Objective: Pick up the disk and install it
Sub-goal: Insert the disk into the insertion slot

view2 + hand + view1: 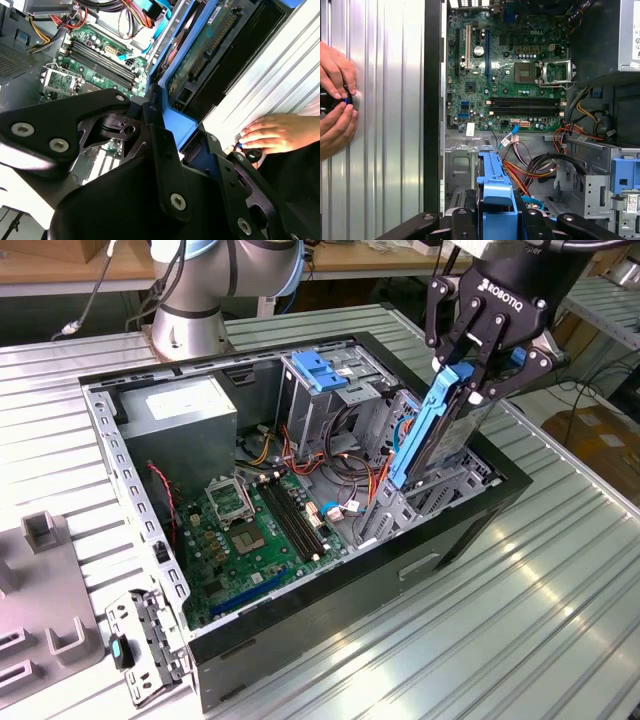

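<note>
The disk (455, 430), a dark-grey drive in bright blue side rails, stands steeply tilted on end at the exterior view's right side of the open computer case (330, 590). Its lower end reaches down into the metal drive bay (445, 490). My black gripper (472, 375) is shut on the disk's upper end, one finger on each side. In the second wrist view the disk's green circuit-board face (210, 35) and a blue rail (172, 120) run out from between my fingers. In the first wrist view the blue rail (495, 185) points toward the motherboard (510, 75).
A light-blue latch plate (318, 368) tops the cage beside the bay. Red and orange cables (350, 465) lie between them. A person's hands (335, 100) hold a small dark object on the ribbed table beside the case. A loose metal bracket (140, 645) lies at the exterior view's lower left.
</note>
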### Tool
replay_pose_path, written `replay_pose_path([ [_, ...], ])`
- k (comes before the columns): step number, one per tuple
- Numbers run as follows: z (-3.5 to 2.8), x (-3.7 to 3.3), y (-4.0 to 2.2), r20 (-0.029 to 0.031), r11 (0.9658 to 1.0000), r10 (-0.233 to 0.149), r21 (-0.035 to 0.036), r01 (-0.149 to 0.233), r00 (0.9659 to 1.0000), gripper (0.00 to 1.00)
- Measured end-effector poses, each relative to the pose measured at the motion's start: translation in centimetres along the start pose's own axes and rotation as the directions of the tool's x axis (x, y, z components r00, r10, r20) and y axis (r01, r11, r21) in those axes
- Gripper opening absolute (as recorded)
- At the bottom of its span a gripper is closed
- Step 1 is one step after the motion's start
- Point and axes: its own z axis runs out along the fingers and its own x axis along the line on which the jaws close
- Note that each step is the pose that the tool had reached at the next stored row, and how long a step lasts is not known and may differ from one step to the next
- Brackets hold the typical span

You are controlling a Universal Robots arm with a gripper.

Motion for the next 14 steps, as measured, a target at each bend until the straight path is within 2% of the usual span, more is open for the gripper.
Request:
replay_pose_path([
  [7,0.11,0.33,-0.05,-0.0002,1.0,0.0,0.0,0.0,1.0,0.37],
  [14,0.29,0.35,-0.06,-0.0003,1.0,0.0,0.0,0.0,1.0,0.37],
])
